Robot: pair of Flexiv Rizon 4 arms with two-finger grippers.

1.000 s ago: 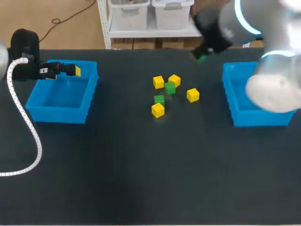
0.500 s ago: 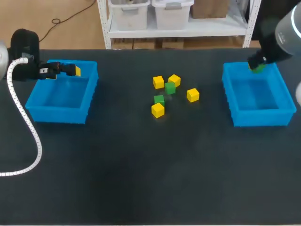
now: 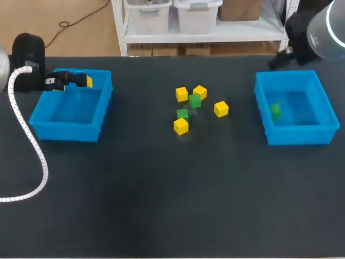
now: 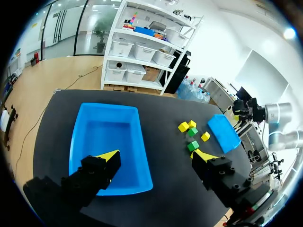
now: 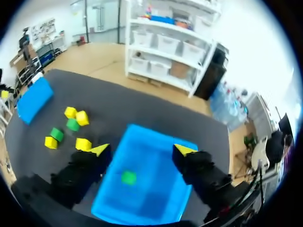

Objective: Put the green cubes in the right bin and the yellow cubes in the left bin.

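Right gripper [image 5: 142, 150] swung from mid-frame to upper right, beyond far edge of right bin [image 3: 295, 136]. Fingers spread, nothing between them. Green cube [image 3: 275, 110] released, now on bin floor, left side. Left gripper [image 4: 155, 155] unmoved at upper left, over far corner of left bin [image 3: 69, 133], fingers spread, empty. Mid-frame on table [image 3: 161, 205]: loose cluster of four yellow cubes [image 3: 181, 126] and two green cubes [image 3: 194, 101].
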